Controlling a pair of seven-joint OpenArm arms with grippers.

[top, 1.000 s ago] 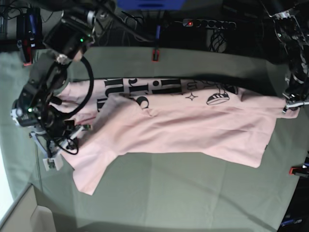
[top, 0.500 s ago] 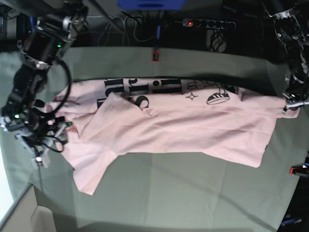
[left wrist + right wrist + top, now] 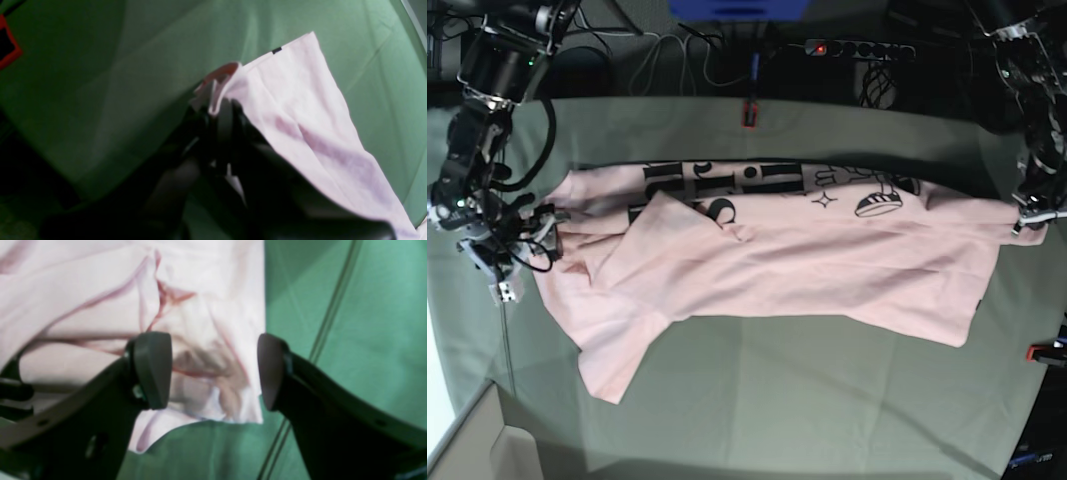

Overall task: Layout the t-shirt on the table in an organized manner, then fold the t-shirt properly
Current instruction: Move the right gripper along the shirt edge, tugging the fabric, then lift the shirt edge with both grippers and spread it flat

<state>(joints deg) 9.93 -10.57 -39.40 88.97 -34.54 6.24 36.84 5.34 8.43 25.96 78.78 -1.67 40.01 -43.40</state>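
Base view, t-shirt [image 3: 807, 255] spread on table [image 3: 827, 400]

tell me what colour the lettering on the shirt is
Black, on the light pink shirt; the lettering shows best in the base view.

left wrist view blurred | t-shirt [image 3: 300, 113] cut off at lower right edge

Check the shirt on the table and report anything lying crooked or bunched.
The t-shirt is not flat on the table. A flap is folded over across the black lettering, hiding part of it. The sleeve end near the open right gripper is rumpled. The left gripper pinches the opposite corner.
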